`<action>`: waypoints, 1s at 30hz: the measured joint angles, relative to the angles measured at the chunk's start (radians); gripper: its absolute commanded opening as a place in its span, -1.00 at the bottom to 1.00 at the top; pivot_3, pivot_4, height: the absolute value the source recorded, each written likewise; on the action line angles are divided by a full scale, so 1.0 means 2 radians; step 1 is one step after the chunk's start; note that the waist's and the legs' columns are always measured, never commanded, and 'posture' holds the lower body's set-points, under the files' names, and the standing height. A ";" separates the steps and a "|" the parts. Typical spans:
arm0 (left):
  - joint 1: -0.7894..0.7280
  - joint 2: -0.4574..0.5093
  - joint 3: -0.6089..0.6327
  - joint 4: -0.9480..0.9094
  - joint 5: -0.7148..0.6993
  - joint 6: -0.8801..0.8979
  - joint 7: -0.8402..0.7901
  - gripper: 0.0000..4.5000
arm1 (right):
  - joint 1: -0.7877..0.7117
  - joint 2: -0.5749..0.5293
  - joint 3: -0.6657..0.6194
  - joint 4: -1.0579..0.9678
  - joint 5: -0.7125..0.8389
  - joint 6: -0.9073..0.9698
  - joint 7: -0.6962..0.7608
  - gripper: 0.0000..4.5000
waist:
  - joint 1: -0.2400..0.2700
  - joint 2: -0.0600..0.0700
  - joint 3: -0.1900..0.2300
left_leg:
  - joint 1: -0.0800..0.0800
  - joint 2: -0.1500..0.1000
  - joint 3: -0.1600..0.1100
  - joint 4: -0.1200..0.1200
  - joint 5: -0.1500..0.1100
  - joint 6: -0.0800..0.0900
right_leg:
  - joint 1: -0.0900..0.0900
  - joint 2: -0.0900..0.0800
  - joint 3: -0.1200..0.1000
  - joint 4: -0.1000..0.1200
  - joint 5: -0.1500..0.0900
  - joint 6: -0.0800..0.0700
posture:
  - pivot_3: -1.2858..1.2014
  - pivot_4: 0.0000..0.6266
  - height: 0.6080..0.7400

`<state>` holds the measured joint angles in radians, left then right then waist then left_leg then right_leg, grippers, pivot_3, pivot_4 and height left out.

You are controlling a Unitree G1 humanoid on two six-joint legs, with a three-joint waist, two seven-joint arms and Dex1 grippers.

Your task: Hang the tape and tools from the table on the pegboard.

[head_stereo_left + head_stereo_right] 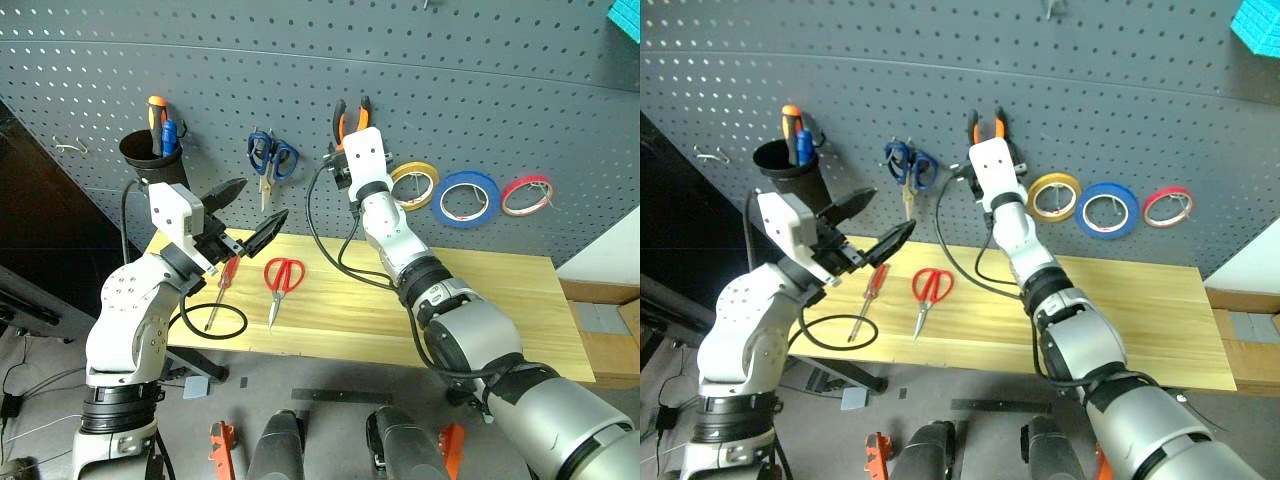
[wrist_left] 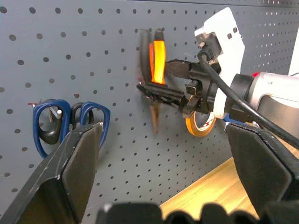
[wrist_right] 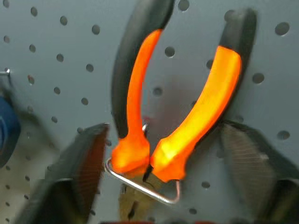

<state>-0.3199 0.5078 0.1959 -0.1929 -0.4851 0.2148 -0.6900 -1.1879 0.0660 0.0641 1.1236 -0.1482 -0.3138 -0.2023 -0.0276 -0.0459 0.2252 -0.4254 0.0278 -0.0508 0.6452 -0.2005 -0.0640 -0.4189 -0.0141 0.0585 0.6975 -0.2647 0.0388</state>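
Pegboard (image 1: 560, 90): dark grey panel with rows of small holes, standing behind the table and filling the far side of the scene.
Table (image 1: 500, 300): light yellow wooden top with black legs, set just in front of the pegboard.
Pliers (image 3: 177, 121): orange-and-black handles pointing up, hung on a wire hook (image 3: 140, 184) on the pegboard, near its middle, right of the blue-handled scissors.
Right gripper (image 2: 161, 80): raised to the pegboard at the pliers; fingers spread, one on each side of the handles, with a gap showing between each pad and the handle in the right wrist view.
Left gripper (image 1: 250, 212): held above the left end of the table, clear of the board; fingers spread wide with nothing between them.
Red-handled scissors (image 1: 281, 282): lying flat on the table, left of centre, blades pointing toward the near edge.
Screwdriver (image 1: 222, 290): slim, red handle, lying on the table just left of the scissors, below the left gripper.
Blue tape (image 1: 466, 198): thin ring hanging on the pegboard, to the right of the pliers, between the yellow and red rolls.
Yellow tape (image 1: 415, 184): on the board, left of the blue ring.
Red tape (image 1: 527, 194): on the board, right of the blue ring.
Blue-handled scissors (image 1: 271, 158): hanging on the board, left of the pliers.
Black cup (image 1: 152, 158): mounted at the left of the board, with tool handles sticking out.
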 measured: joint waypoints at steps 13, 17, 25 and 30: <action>0.000 -0.016 -0.017 0.002 0.008 -0.001 0.003 1.00 | 0.030 0.011 -0.006 -0.236 0.045 0.131 0.047 0.99 | -0.002 0.000 0.000 | 0.000 0.001 0.000 -0.002 0.002 0.001 | -0.001 0.001 0.000 0.000 0.001 0.000 | 0.04 -0.51 1.00; 0.000 -0.019 -0.017 0.003 0.013 -0.002 0.009 1.00 | 0.034 0.012 -0.006 -0.330 0.058 0.201 0.067 0.99 | -0.002 0.000 0.000 | 0.000 0.001 0.000 -0.003 0.002 0.001 | -0.001 0.001 0.000 -0.001 0.001 0.000 | 0.03 -0.50 1.00; 0.024 -0.020 -0.019 0.000 0.031 0.008 0.035 1.00 | 0.068 -0.035 -0.023 -0.536 0.175 0.364 0.184 0.99 | -0.002 0.000 0.000 | 0.000 0.001 -0.001 -0.004 0.002 0.001 | 0.000 0.001 -0.001 -0.003 0.001 0.000 | 0.03 -0.47 1.00; 0.065 -0.018 -0.032 -0.002 0.070 0.053 0.079 1.00 | 0.165 -0.131 -0.021 -0.636 0.273 0.519 0.293 0.99 | -0.002 0.001 0.000 | -0.001 0.001 -0.001 -0.004 0.002 0.001 | 0.000 0.000 -0.002 -0.004 0.001 0.000 | 0.03 -0.43 1.00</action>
<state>-0.1905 0.4717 0.1312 -0.1961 -0.3458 0.3214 -0.5317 -0.8572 -0.1954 0.0223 -0.1477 0.3973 0.7244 0.3840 -0.0310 -0.0442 0.2256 -0.4270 0.0290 -0.0533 0.6369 -0.1967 -0.0613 -0.4194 -0.0139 0.0549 0.6893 -0.2618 0.0380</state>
